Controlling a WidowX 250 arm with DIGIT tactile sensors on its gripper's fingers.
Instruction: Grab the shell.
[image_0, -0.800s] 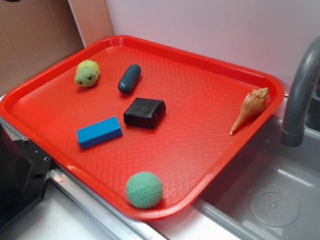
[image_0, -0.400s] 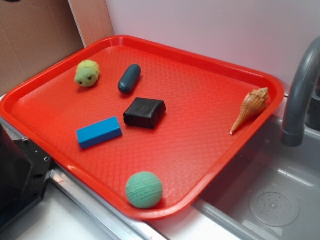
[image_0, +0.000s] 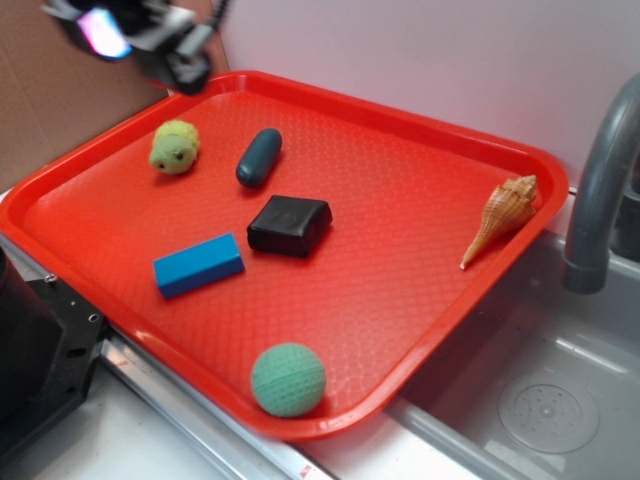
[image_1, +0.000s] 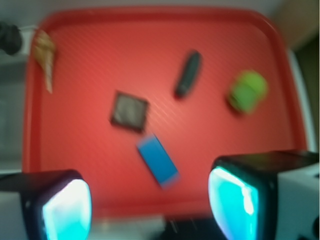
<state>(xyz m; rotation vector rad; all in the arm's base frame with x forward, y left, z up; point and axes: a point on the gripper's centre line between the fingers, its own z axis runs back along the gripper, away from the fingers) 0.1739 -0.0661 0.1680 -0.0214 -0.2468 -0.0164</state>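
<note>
Step in hand: I am hovering my claw (image_1: 150, 200) high above the red tray (image_0: 400, 120), at the corner far from the shell (image_0: 503, 215).
Claw: I am holding it spread wide, gripping nothing; the two fingers (image_1: 65, 210) are standing well apart in the wrist view.
Doing it well: I am judging that I should cross the tray above the other objects, then turn my fingers to straddle the shell's narrow body.
Shell's place: it is lying against the tray's rim on the sink side, well apart from the black block (image_0: 290, 225).
Shell's look: tan-orange, ribbed wide end, tapering to a pale point.
</note>
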